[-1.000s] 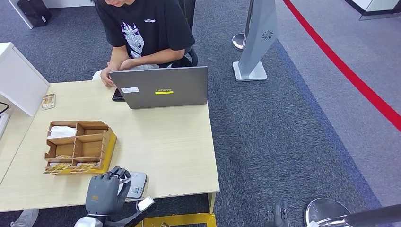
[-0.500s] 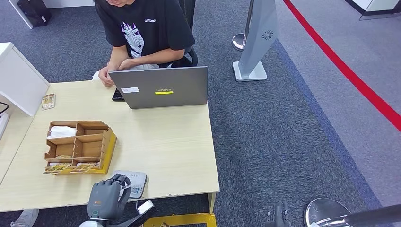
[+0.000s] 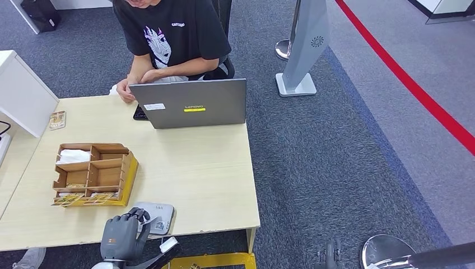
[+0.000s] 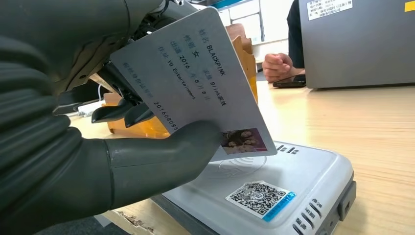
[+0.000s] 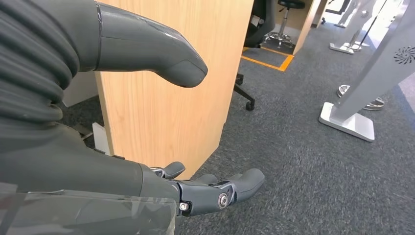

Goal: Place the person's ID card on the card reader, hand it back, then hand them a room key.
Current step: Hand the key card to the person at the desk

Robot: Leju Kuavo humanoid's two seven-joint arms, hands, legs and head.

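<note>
Head view: left hand sits at the table's near edge, about 7 o'clock in the frame, over the near-left part of the card reader. Left wrist view: thumb and darker fingers clamped on the ID card, thumb pad pressed on the card's printed face near its lower edge. Card tilted, its lower corner with the small photo hanging just above the grey reader; contact between card and reader cannot be told. Reader lies flat on the wood, QR sticker on its top face. Wooden organiser tray with compartments stands at 11 o'clock from the reader, just beside it; white paper in its far-left compartment. Grey laptop at the table's far edge, 12 o'clock, lid back toward the robot. Person in a black printed shirt seated behind it, forearms resting at the table edge. Small card-like item lies at the table's far-left, next to a white box. Right hand hangs beside the desk's wooden side panel, above grey carpet; fingers extended and apart, thumb clear of them, holding nothing.
</note>
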